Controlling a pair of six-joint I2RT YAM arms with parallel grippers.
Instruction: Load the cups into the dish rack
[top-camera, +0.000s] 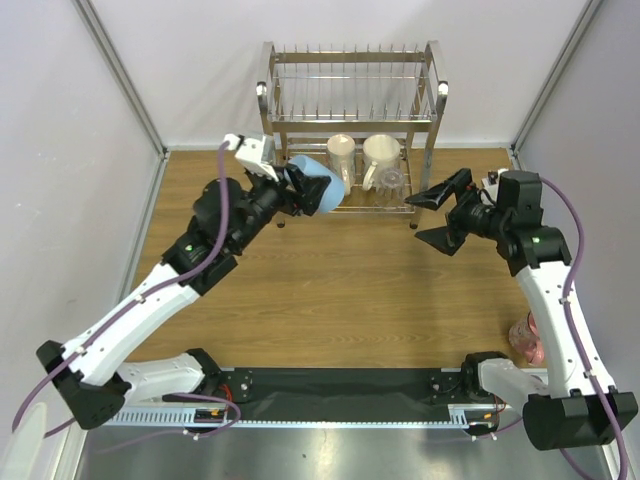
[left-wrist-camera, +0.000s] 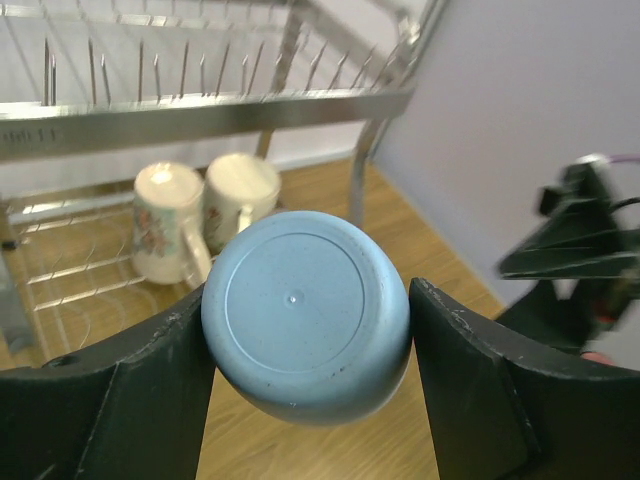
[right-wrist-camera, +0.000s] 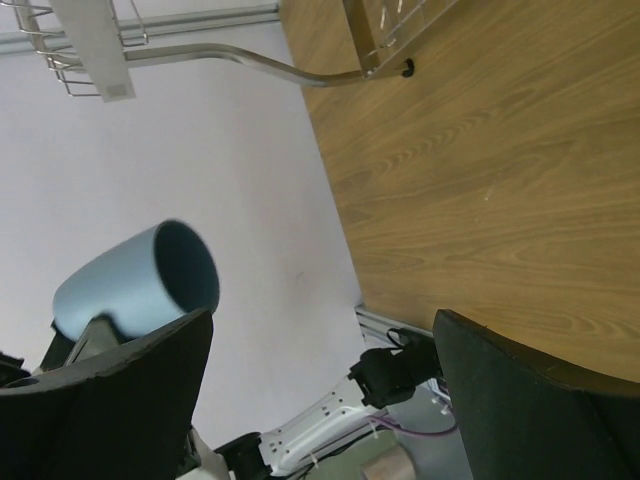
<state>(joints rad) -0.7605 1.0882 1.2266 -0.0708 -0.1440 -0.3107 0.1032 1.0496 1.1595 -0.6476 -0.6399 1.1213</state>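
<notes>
Nearest the arm bases, and well apart from the dish rack (top-camera: 350, 122), the pink mug (top-camera: 527, 340) stands at the table's (top-camera: 330, 290) near right edge, close against the right arm's lower link. A swing of that link could knock it over or off the edge, and it has not been loaded.

Closer to the dish rack, the right gripper (top-camera: 440, 214) hangs just outside the front right leg, jaws spread wide and holding nothing. If both arms reach for the lower tier at once, this arm could cross the left one's path.

Just in front of the dish rack's left front leg, the left gripper (left-wrist-camera: 305, 350) is clamped on the light blue cup (left-wrist-camera: 305, 315). The fingers (left-wrist-camera: 150, 390) press its round sides near the base, and the mouth points away from the wrist, toward the lower tier. The hold looks firm, but smooth curved walls gripped so low may let the cup twist or slide out if its rim bumps a wire.

Inside the lower tier stand the cream mug (top-camera: 341, 155) and the taller cream mug (top-camera: 381, 155), with what looks like the clear glass tumbler (top-camera: 393, 180) in front of the taller one. The free space is to their left. A cup pushed in too far right would probably strike the nearer mug, and one carried too high would catch the upper tier's rail.
</notes>
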